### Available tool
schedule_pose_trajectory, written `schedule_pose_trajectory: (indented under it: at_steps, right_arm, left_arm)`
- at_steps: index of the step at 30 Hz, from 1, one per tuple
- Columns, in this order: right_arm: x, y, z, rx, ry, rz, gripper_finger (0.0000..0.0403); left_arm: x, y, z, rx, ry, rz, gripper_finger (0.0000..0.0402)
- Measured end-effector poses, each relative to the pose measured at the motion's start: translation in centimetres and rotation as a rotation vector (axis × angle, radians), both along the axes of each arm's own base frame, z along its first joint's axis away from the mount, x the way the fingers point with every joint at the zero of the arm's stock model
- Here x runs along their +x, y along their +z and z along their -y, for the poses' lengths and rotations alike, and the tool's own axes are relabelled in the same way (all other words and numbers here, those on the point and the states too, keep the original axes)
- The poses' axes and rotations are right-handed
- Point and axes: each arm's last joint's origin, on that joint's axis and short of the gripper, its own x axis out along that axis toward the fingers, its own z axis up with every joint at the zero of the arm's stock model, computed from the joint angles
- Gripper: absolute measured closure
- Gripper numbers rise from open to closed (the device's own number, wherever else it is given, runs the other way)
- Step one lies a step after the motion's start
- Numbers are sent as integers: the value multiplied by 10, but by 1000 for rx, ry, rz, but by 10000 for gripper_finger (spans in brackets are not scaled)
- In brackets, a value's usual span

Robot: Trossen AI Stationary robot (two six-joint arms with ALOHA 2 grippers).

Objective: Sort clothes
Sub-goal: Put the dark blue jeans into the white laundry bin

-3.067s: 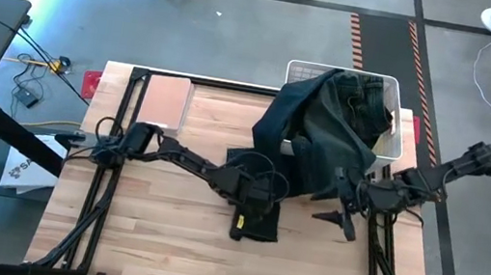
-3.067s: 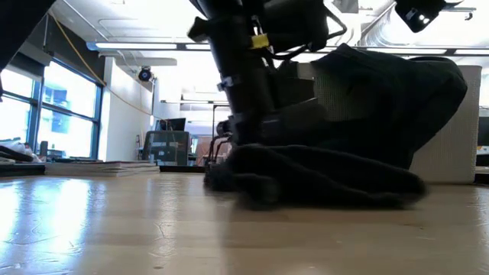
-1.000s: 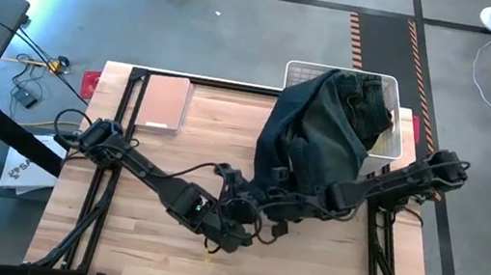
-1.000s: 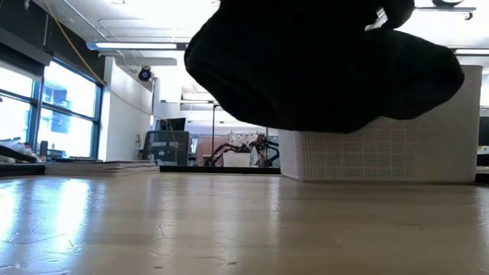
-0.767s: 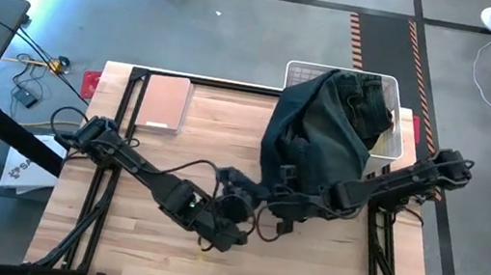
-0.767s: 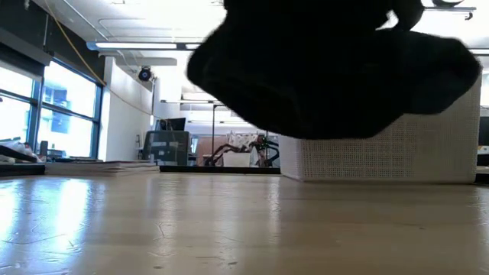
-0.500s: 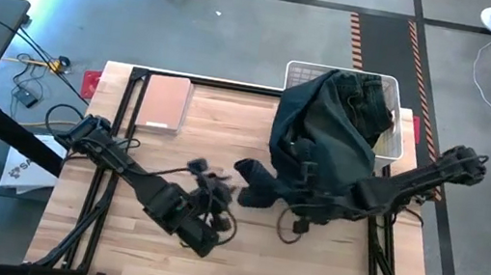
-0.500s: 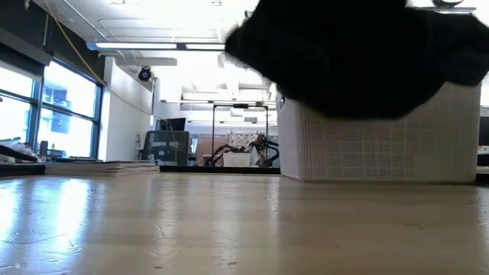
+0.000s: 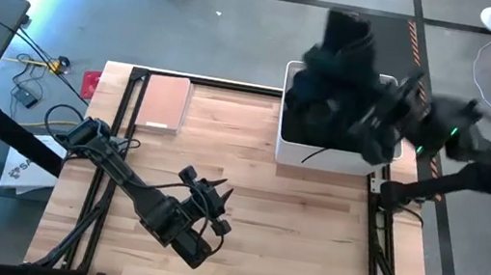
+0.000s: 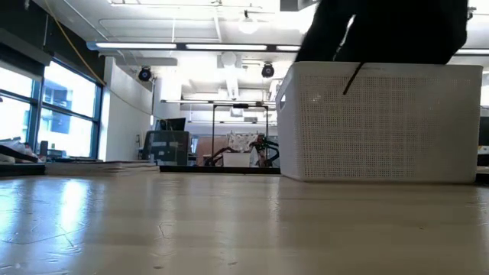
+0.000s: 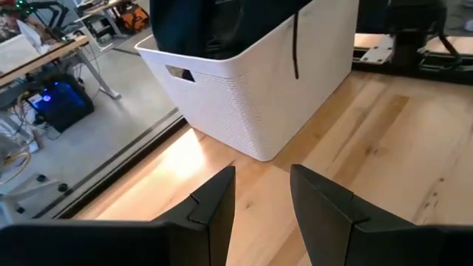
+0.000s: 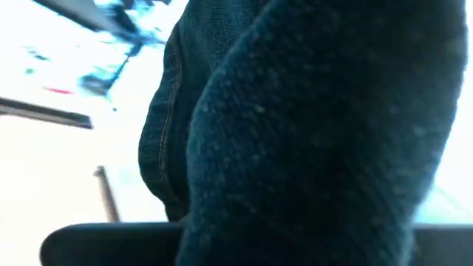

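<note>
Left arm: stretched well above the near-left part of the table [image 9: 310, 225]; left gripper [image 9: 217, 200] over bare wood, fingers [image 11: 214, 203] parted, empty.
Right arm: raised above the white basket [image 9: 294, 153]; right gripper [image 9: 381, 114] clenched on the dark clothes [image 9: 337, 78].
Clothes: bunched dark fabric lifted over and partly in the basket; a cord hangs down its front wall.
Tan board [image 9: 165, 101]: far-left of table.
Change: a second ago both grippers met mid-table at the draped garment; now left has let go and backed off, right has hauled the bundle up over the basket.

Left tool [image 9: 216, 203] apart; right apparently clamped.
</note>
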Motion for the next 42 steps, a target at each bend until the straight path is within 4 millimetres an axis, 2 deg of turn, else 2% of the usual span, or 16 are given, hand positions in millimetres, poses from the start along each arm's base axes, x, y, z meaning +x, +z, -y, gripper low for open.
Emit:
schedule_pose_trajectory:
  at_steps: [3, 6, 9, 13, 19, 22, 27, 34, 38, 42]
  right_arm:
    - [-13, 8, 25, 0, -54, 26, 370]
    - [-15, -7, 48, 101, -95, -57, 370]
    - [-7, -35, 74, 336, -85, -166, 370]
    - [8, -86, 112, 593, -160, -352, 370]
    - [10, -146, 155, 942, -225, -519, 370]
    - [11, -170, 168, 1079, -219, -566, 370]
    - [18, -212, 192, 1205, -270, -648, 370]
    - [34, -264, 210, 1262, -259, -745, 370]
    - [39, -277, 213, 1235, -239, -761, 370]
    - [41, -281, 216, 1202, -221, -751, 370]
  left_arm:
    - [2, -5, 0, -9, 1, 16, 273]
    - [3, -7, 0, -14, 2, 21, 273]
    - [3, -6, 1, -17, 2, 29, 273]
    - [3, -6, 1, -11, 4, 33, 273]
    - [3, -7, 1, -24, -2, 24, 273]
    - [3, -7, 2, -24, -4, 24, 273]
    - [3, -7, 2, -25, -4, 26, 273]
    - [3, -7, 2, -29, -3, 30, 273]
    - [3, -7, 2, -31, -2, 31, 273]
    - [3, -7, 2, -32, -2, 32, 273]
